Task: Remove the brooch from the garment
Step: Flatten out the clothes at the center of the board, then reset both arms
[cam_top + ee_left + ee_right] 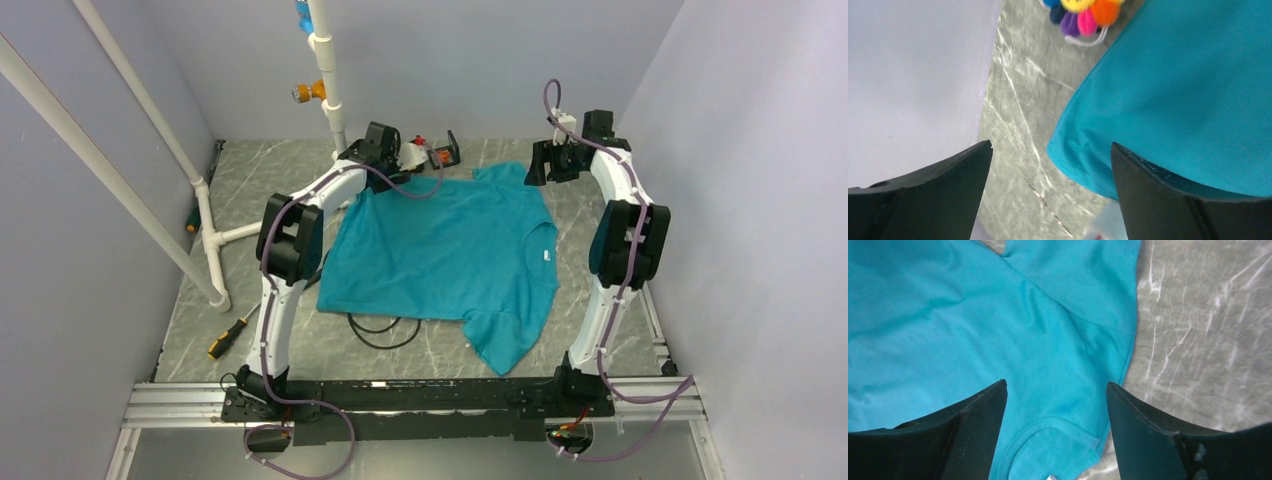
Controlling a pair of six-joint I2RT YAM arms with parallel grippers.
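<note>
The garment (440,250) is a teal T-shirt spread flat on the marble table, with its white label (546,257) at the collar on the right. The brooch (1083,11), a small flower of yellow, orange, pink and purple, shows at the top edge of the left wrist view. It lies against the shirt's edge (1068,130); I cannot tell whether it is fastened. My left gripper (385,148) (1050,150) is open above the shirt's far-left corner, holding nothing. My right gripper (548,162) (1055,387) is open above the collar (1058,440) and far sleeve, holding nothing.
A white PVC pipe frame (205,215) stands at the left. A yellow-handled screwdriver (228,335) lies at the near left. A black cable loop (385,330) pokes out under the shirt's near hem. A black piece (452,148) sits by the back wall.
</note>
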